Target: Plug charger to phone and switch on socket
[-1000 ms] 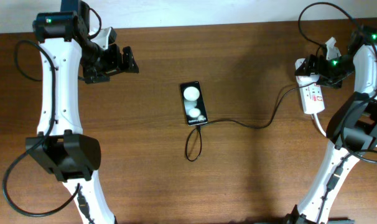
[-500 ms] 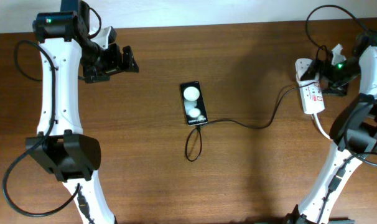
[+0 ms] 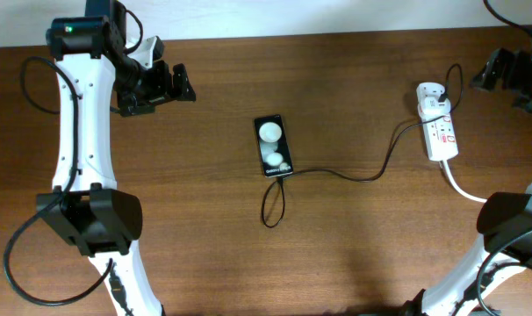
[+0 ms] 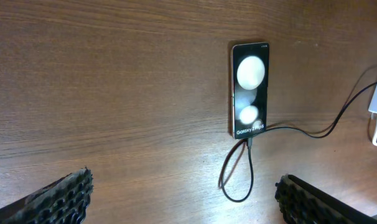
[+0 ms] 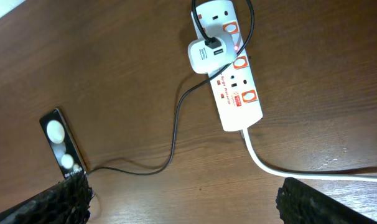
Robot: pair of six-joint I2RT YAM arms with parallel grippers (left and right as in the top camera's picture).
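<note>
The black phone (image 3: 274, 146) lies mid-table, also in the left wrist view (image 4: 250, 89) and right wrist view (image 5: 62, 147). The thin black charger (image 3: 354, 172) runs from the phone's near end, with a small loop, to the white adapter (image 5: 208, 55) on the white socket (image 3: 437, 132), which also shows in the right wrist view (image 5: 233, 81). A small red light shows beside the adapter. My left gripper (image 3: 165, 86) is open and empty at the far left. My right gripper (image 3: 494, 72) is open and empty, raised to the right of the socket.
The thick white cord (image 3: 463, 186) leaves the socket's near end toward the right edge. The wall edge runs along the table's far side. Both arm bases stand at the near corners.
My right gripper has lifted off the socket and moved back to the right and far side. The left arm, phone and charger have not moved.
</note>
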